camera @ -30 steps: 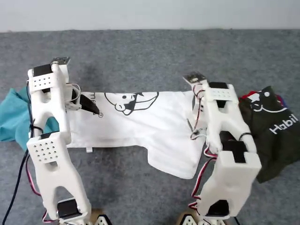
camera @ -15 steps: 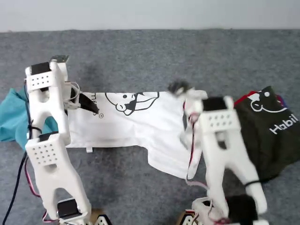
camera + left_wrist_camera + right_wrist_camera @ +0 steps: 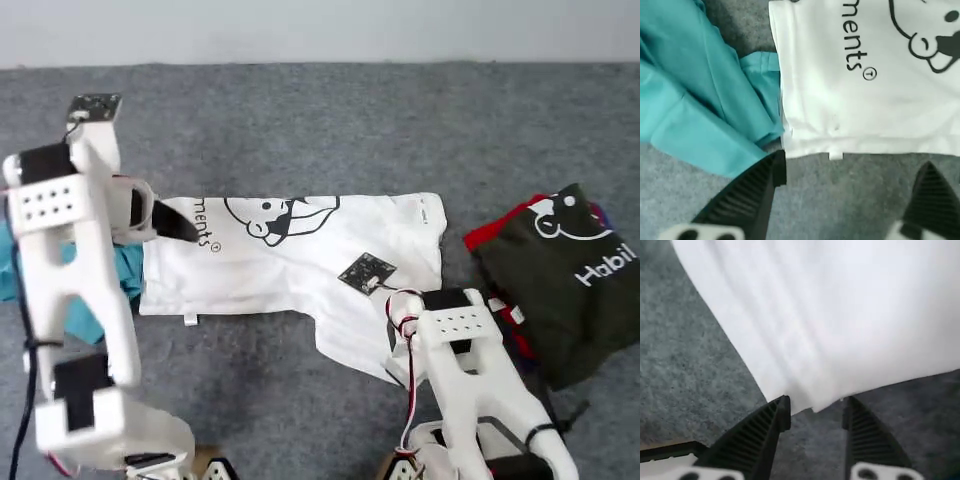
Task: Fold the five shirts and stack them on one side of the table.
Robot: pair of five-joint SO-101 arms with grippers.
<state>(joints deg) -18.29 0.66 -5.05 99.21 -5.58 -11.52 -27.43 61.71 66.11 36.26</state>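
A white shirt (image 3: pixel 290 262) with a black cartoon print lies spread flat mid-table, one sleeve pointing toward the near edge. My left gripper (image 3: pixel 165 222) hovers over the shirt's left edge. In the left wrist view it (image 3: pixel 840 200) is open wide, with the white shirt's (image 3: pixel 855 90) hem ahead of its fingers and a teal shirt (image 3: pixel 700 110) beside them. My right gripper (image 3: pixel 815 435) is partly closed down at the table, right at the white sleeve's (image 3: pixel 840 315) edge, holding nothing. The right arm (image 3: pixel 455 340) stands at the near side by that sleeve.
A crumpled teal shirt (image 3: pixel 105 268) lies at the left, partly behind the left arm (image 3: pixel 70 250). A dark shirt (image 3: pixel 565 280) with white print tops a pile at the right, red fabric (image 3: pixel 492 235) showing beneath. Grey table (image 3: pixel 330 130) runs behind the white shirt.
The right arm has drawn back from the shirt's right edge toward the near side, uncovering that edge. The left arm has lifted and shifted left.
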